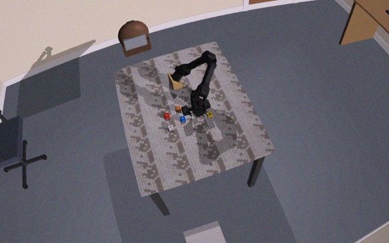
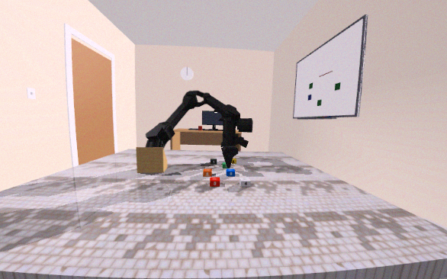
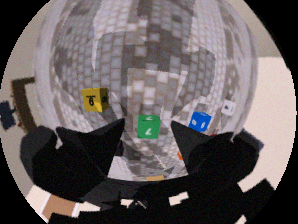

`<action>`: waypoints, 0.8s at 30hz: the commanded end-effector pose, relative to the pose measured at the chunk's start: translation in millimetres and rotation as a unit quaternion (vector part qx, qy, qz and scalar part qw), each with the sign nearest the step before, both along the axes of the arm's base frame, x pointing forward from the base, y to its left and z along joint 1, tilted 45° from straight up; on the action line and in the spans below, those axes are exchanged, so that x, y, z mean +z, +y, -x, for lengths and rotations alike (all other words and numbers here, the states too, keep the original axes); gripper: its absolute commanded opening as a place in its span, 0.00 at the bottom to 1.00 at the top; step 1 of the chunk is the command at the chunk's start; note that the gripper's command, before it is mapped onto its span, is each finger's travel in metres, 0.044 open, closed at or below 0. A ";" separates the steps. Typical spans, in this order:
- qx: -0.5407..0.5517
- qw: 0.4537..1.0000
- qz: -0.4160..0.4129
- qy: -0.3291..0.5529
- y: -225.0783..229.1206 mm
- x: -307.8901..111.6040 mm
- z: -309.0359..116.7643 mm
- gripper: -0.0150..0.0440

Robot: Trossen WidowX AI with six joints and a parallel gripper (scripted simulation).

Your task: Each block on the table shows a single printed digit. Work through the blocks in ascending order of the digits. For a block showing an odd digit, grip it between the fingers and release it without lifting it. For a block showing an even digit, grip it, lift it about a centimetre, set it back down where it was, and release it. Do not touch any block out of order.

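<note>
My gripper [image 2: 229, 166] [image 3: 148, 122] is open, pointing down, its fingertips on either side of the green block [image 2: 224, 165] [image 3: 148, 131], which seems to show a 7. The yellow block [image 1: 210, 114] [image 2: 234, 161] [image 3: 92, 100] shows an underlined digit, seemingly a 9 seen upside down. The blue block [image 1: 182, 119] [image 2: 230, 172] [image 3: 200, 121] is at the other side. The white block [image 1: 170, 128] [image 2: 245, 182] [image 3: 229, 107] seems to show a 4. The red block [image 1: 166, 116] [image 2: 214, 182], orange block [image 1: 178, 109] [image 2: 207, 172] and black block [image 2: 213, 161] have digits too small to read surely.
A tan wedge-shaped object [image 1: 176, 84] [image 2: 151, 160] stands on the patterned table [image 1: 158, 149] [image 2: 204, 229] near the arm's base. The blue and yellow blocks stand outside the open fingers, one on each side. The arm's shadow falls across the table.
</note>
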State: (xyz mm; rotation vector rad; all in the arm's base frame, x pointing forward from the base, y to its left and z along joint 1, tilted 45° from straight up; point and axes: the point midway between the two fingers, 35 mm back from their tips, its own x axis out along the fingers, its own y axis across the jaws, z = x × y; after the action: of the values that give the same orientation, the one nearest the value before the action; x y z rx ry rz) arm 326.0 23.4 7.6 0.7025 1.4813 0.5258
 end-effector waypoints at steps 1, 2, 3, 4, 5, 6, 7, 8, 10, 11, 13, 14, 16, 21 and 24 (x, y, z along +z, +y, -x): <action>-0.001 1.000 -0.001 0.001 0.4 -0.3 0.2 0.93; -0.001 1.000 -0.001 0.001 -1.7 1.6 0.1 0.93; -0.001 1.000 -0.001 0.001 -8.0 7.5 0.2 0.93; -0.001 1.000 0.000 0.001 -17.3 16.6 0.7 0.93; -0.001 1.000 0.000 0.001 -23.5 22.9 1.3 0.93; -0.001 1.000 0.000 0.001 -25.5 25.0 1.6 0.93; -0.001 1.000 0.000 0.001 -25.5 25.0 1.6 0.93; -0.001 1.000 0.000 0.001 -25.5 25.0 1.6 0.93; -0.001 1.000 0.000 0.001 -27.1 26.4 1.4 0.89; -0.001 1.000 0.000 0.001 -31.8 30.5 0.9 0.84; -0.002 1.000 0.002 0.001 -49.8 47.2 0.2 0.75; -0.002 1.000 0.002 0.001 -60.1 57.3 0.8 0.71; -0.001 1.000 0.002 0.002 -77.2 75.3 3.6 0.62; -0.001 1.000 0.001 0.002 -83.0 81.7 5.0 0.46; -0.001 1.000 0.001 0.002 -83.0 81.7 5.0 0.46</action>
State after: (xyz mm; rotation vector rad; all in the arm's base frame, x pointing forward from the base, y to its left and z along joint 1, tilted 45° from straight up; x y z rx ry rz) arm 321.0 -59.4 88.5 0.7104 1.4788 0.5157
